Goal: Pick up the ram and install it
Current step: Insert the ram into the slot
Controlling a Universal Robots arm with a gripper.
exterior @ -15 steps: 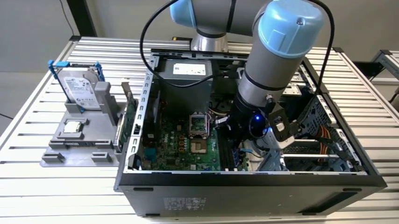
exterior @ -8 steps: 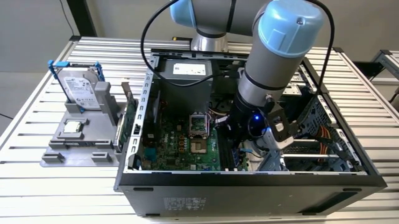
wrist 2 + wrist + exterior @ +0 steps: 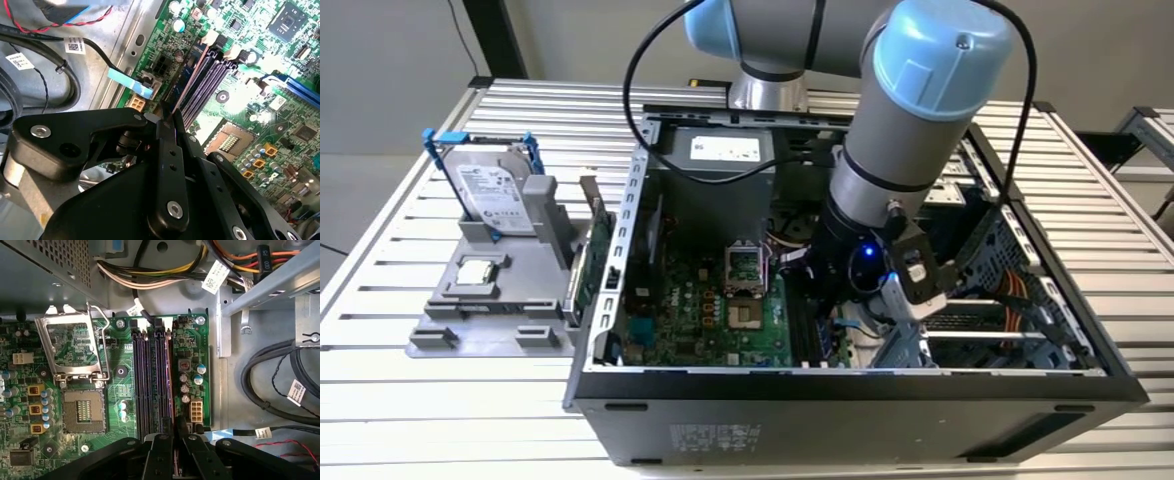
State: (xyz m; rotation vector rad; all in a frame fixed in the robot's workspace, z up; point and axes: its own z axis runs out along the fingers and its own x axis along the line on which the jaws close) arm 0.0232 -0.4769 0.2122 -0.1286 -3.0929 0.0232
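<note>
Fingers [image 3: 167,125] gripping ram [image 3: 187,75] inside case [image 3: 854,385]

Around the open computer case: what sits on your table.
You have the open case [image 3: 854,385] on the slatted table [image 3: 400,390]; toward the exterior view's left a grey holder [image 3: 487,310] carries an upright silver hard drive [image 3: 494,195] in a blue frame, a green card [image 3: 594,262] and a small processor chip [image 3: 476,270].

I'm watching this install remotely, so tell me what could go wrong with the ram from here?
1. The ram, pinched edge-on in the gripper, sits at the outer edge of the memory slots; a slight tilt could jam it.
2. Capacitors stand right beside that edge, so the gripper might clip them when pressing down.
</note>
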